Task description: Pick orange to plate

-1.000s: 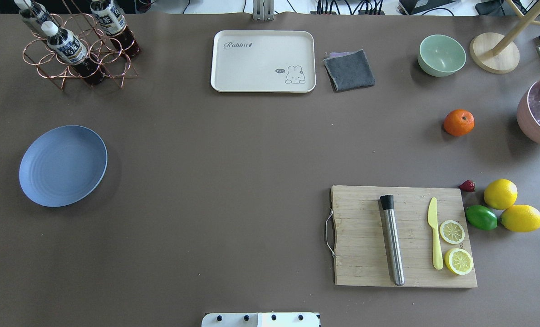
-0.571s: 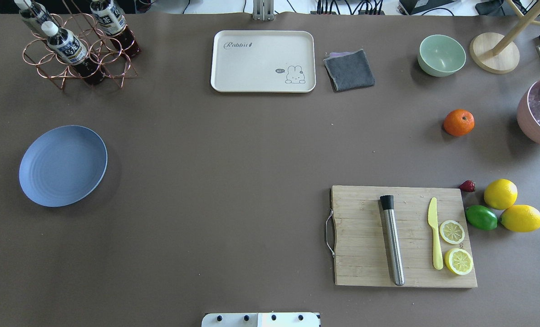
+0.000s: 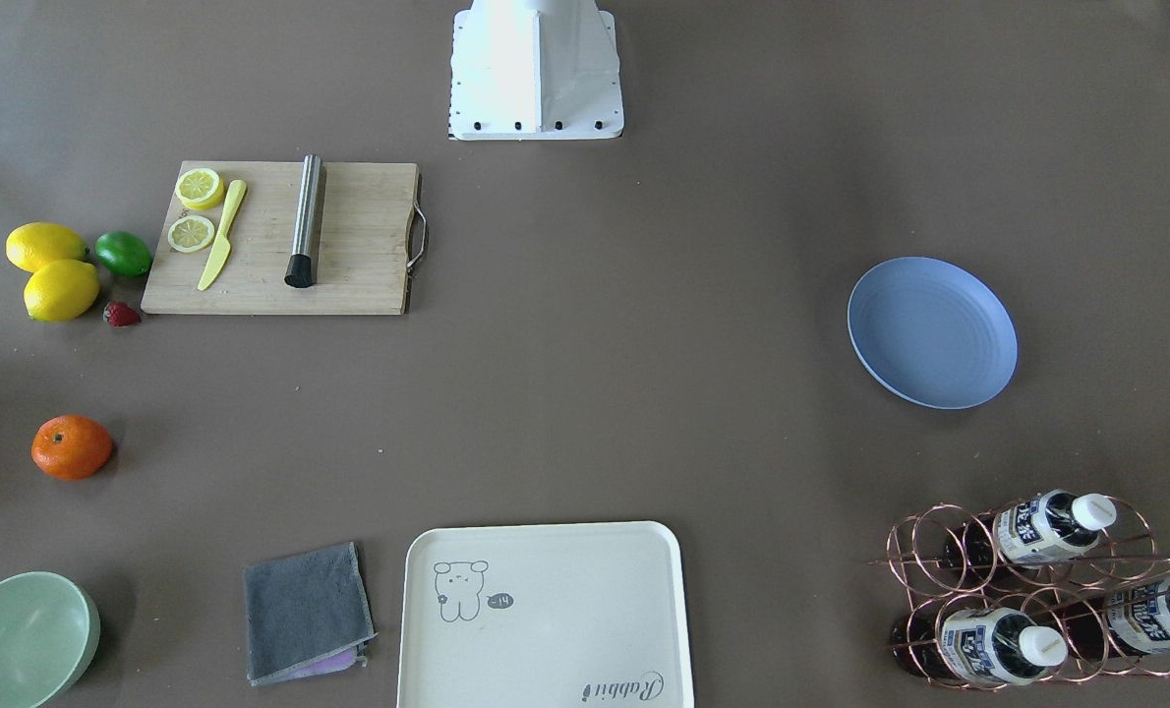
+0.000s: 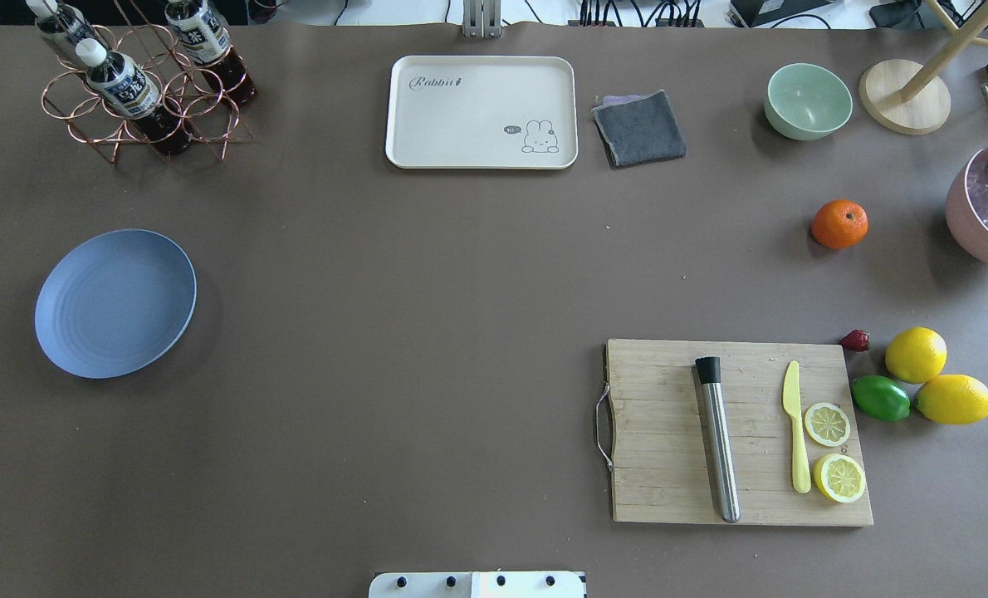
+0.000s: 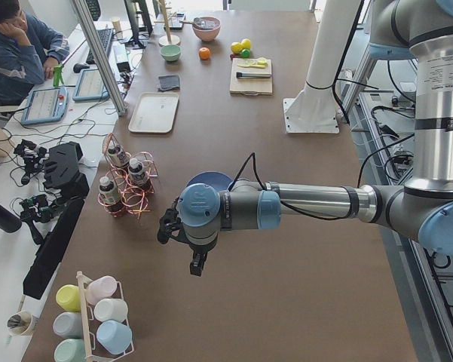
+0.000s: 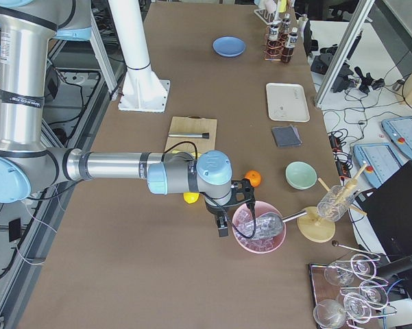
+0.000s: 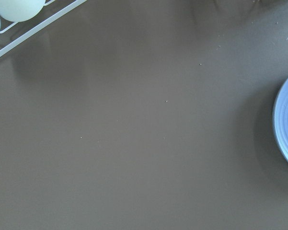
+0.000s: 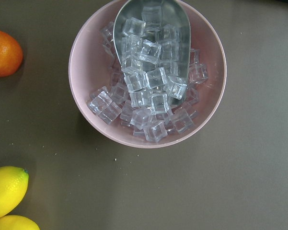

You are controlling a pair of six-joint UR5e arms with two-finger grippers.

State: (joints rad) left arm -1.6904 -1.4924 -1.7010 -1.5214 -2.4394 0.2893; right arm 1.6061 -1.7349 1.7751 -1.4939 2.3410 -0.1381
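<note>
The right gripper [image 6: 221, 229], claw state impossible to tell from here, hangs over the ice bowl [image 8: 84, 52]; it should shift left, centre over the orange [image 4: 839, 224], then descend.

Near arm stretched low across the long brown table [image 6: 158, 267], its wrist at the ice bowl
The black two-finger right gripper [image 6: 221, 229] hangs pointing down just beside the round pink bowl of clear ice cubes [image 6: 260, 250]; whether it is open cannot be told. The small bright orange fruit [image 6: 252, 178] sits just past the wrist, near a pale green bowl [image 6: 301, 175]. Further along lie a grey cloth [image 6: 286, 136], a cream rectangular tray [image 6: 286, 101] and a wooden cutting board [image 6: 192, 130], with the round periwinkle-blue plate [image 6: 229, 46] well apart at the far end
</note>
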